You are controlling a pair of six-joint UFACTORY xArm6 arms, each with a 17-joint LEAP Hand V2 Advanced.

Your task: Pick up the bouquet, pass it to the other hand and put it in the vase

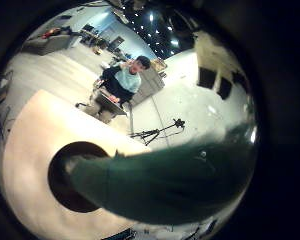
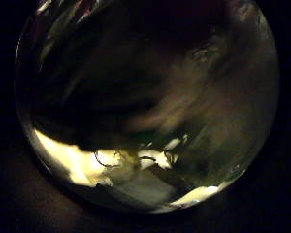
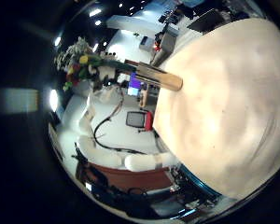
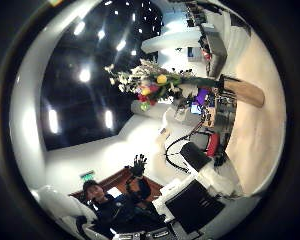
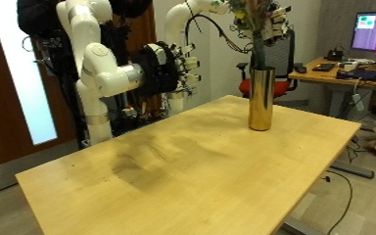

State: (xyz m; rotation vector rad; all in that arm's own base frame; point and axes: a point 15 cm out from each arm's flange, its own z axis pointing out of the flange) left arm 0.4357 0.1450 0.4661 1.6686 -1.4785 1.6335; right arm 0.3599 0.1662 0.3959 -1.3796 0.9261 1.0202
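In the outside view you have one container, a tall gold vase. It stands upright on the far part of the wooden table, in the upper half of the frame. The bouquet is in it: the dark stems drop straight into the mouth and the flower heads reach the frame's top edge.

The left hand is up among the flowers at that top edge, and its fingers look open beside the bouquet above the vase rim. The blooms hide much of the hand in this view.

The right hand hangs off the table's far edge, well apart from the vase. Its fingers are loosely spread and hold nothing.

The left little finger side palm view gives you what the outside view cannot. You look down on the table and into the vase's dark round mouth, with the bouquet's stem bundle running into it close to the palm.

The left thumb side palm view is dark and smeared, and nothing in it can be made out.

Both right palm views show the whole arrangement from the side and far off. In one you see the bouquet, the vase and the table. In the other you see the bouquet and the vase.
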